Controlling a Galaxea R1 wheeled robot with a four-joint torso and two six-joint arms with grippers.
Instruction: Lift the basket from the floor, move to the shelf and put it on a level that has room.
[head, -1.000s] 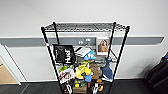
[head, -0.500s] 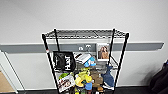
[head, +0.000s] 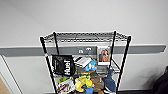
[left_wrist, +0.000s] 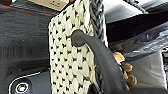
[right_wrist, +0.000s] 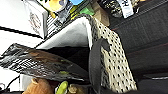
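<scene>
Facing the shelf (head: 85, 65), its top level (head: 85, 36) lies bare above the cluttered tiers. The basket (left_wrist: 72, 57) hangs between both wrists, handles near each; whether either pincer grips, I cannot tell.

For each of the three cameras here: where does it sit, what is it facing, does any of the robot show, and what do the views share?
Head view: high on the robot, facing the shelf and its top level against the wall.
Left wrist view: on the left arm, close against the basket side and handle.
Right wrist view: on the right arm, along the basket toward the shelf's goods.
Both wrist views share the basket.
</scene>
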